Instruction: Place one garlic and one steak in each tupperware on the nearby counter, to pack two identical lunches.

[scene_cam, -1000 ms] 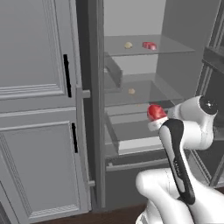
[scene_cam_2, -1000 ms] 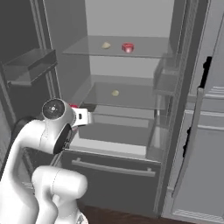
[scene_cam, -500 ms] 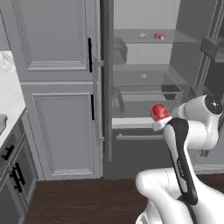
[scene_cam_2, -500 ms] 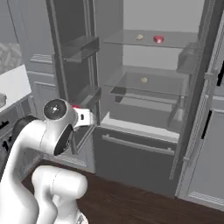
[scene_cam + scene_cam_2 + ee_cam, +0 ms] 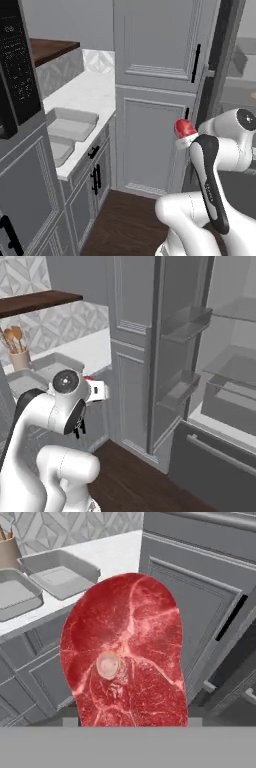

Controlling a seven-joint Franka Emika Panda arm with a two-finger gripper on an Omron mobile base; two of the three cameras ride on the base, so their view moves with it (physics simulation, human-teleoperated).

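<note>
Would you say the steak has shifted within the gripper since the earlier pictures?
No. The steak still sits at the gripper, in the same spot against the white wrist; the background changed because the base turned from the fridge toward the counter.

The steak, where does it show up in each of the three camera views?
Left base view: steak, right of centre at the arm's tip.
Right base view: a red sliver, left of centre by the wrist.
Hand view: large, centre.
Shared landmark: grey trays.

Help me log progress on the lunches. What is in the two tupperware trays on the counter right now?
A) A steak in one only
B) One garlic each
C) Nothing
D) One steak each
C: both tupperware trays on the counter look bare inside, while the steak fills the hand view.
</note>
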